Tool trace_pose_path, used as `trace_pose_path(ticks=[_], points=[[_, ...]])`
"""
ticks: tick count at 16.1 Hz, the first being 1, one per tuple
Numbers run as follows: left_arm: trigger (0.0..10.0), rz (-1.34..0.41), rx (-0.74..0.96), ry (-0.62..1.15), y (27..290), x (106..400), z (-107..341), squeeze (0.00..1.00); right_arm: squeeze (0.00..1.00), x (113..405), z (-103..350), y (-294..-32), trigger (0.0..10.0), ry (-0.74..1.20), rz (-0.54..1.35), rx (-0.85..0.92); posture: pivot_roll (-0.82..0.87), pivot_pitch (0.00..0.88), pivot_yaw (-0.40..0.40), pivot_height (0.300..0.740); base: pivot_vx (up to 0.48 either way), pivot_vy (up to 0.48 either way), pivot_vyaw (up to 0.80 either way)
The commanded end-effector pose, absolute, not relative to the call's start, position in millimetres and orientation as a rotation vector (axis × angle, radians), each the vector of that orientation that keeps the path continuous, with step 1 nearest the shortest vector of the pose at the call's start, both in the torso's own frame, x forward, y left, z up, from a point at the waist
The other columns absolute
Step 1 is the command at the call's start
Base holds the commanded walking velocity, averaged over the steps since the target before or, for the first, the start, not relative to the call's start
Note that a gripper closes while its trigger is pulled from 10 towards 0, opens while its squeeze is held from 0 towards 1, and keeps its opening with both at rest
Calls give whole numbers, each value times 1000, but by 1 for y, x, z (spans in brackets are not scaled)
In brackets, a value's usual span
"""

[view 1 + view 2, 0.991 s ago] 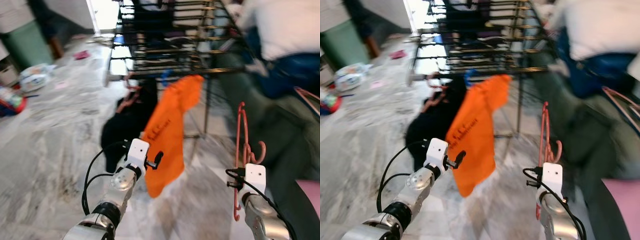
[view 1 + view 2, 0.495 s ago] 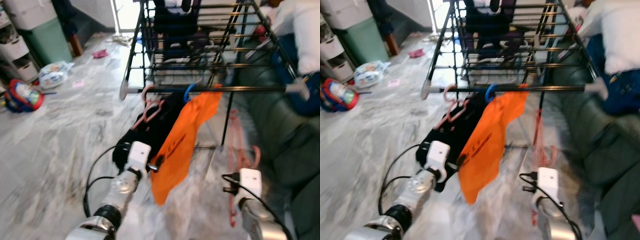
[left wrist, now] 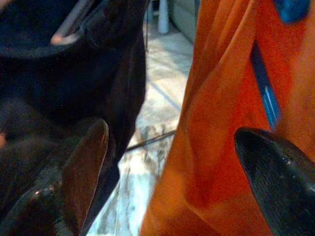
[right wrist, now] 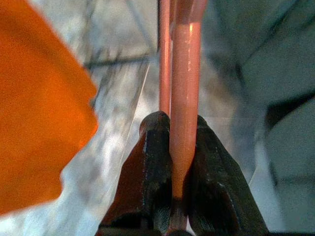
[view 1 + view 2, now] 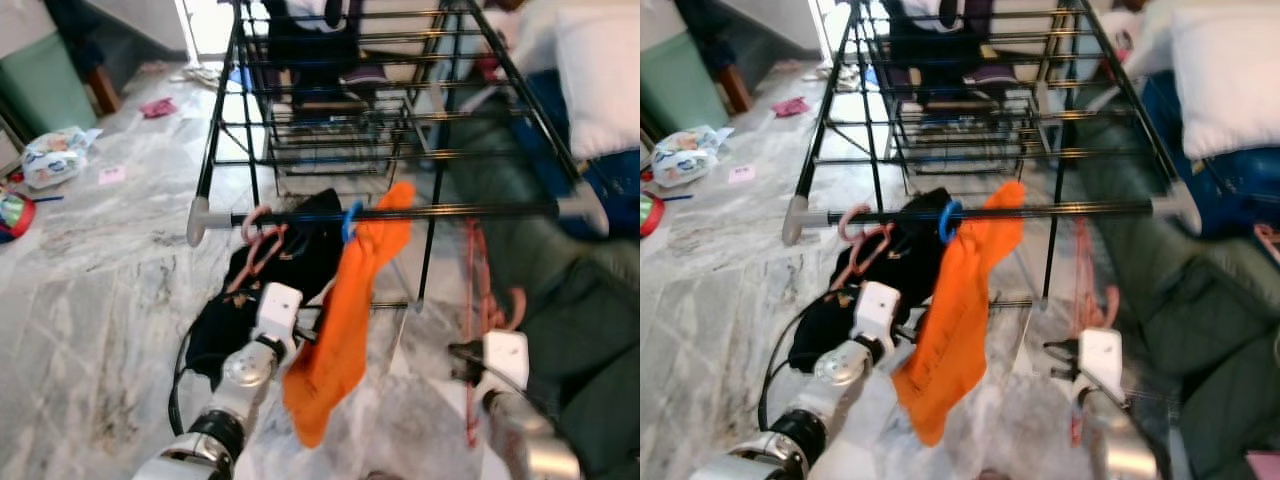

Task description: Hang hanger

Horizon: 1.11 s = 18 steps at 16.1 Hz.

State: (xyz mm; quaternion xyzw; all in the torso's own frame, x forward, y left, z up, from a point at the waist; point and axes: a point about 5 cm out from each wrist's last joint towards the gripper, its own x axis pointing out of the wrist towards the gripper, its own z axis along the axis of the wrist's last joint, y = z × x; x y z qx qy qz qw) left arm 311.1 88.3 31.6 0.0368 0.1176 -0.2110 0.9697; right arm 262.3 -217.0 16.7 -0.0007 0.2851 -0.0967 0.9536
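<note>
Clearly the pink hanger [image 4: 181, 93] is a light, stiff plastic piece, and the right claw [image 4: 173, 162] has its two black fingers pressed tight on one of its thin bars, holding it upright low on the robot's right, below and apart from the rail [image 5: 470, 211] of the drying rack. Smooth plastic could twist or slip in so narrow a pinch, so a hold near the neck under the hook would steer it best. The left claw [image 3: 172, 162] stands wide, holding nothing, between the black garment [image 3: 64, 73] and the orange shirt [image 5: 345, 320], both hung on that rail.
</note>
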Motion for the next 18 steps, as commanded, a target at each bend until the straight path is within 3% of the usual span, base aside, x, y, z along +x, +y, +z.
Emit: trace_pose_path(ticks=[1, 9, 18], points=[[10000, -409, 67, 245, 103, 307, 26, 0, 0, 267, 24, -212, 10000, 555, -175, 9, -158, 122, 16, 740, 0, 0, 0], [10000, -496, 100, 163, 110, 292, 27, 0, 0, 287, 59, -224, 10000, 468, -143, -74, -123, 174, 24, 740, 0, 0, 0], [10000, -514, 90, 148, 107, 292, 30, 0, 0, 320, 103, -245, 10000, 373, -132, -112, -120, 160, 18, 740, 0, 0, 0]])
